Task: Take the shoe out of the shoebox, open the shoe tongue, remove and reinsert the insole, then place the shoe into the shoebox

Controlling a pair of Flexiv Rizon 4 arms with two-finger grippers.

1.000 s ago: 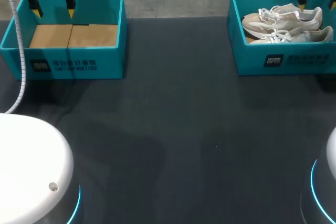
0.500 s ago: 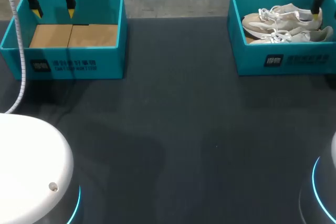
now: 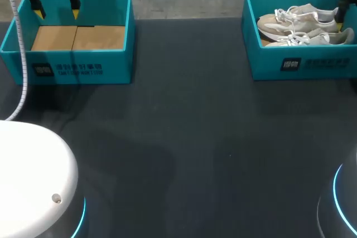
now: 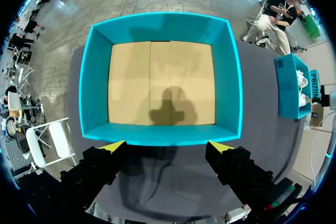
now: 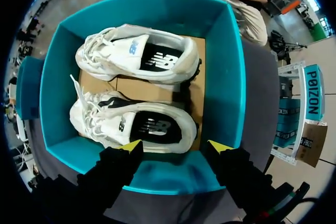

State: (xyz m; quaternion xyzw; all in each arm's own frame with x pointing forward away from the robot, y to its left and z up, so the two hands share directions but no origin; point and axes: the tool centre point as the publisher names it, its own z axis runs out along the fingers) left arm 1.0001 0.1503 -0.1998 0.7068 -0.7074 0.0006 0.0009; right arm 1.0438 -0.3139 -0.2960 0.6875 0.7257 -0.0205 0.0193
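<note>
right fingers [image 5: 128,148] wide open, empty, just inside the near wall of the shoebox [image 5: 231,77] | nearest shoe [image 5: 131,121] of 2 sits inside, just ahead | left fingers [image 4: 113,147] wide too, at the other box [image 4: 94,77] | risk: drop straight down and you'll probably clip that wall or snag the laces [image 5: 86,113]

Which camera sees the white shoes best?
The right wrist view: it looks straight down into the teal shoebox, showing both white shoes nearly whole, insoles included. The head view sees them from the side, partly behind the box wall. The left wrist view shows them only tiny, far off.
</note>
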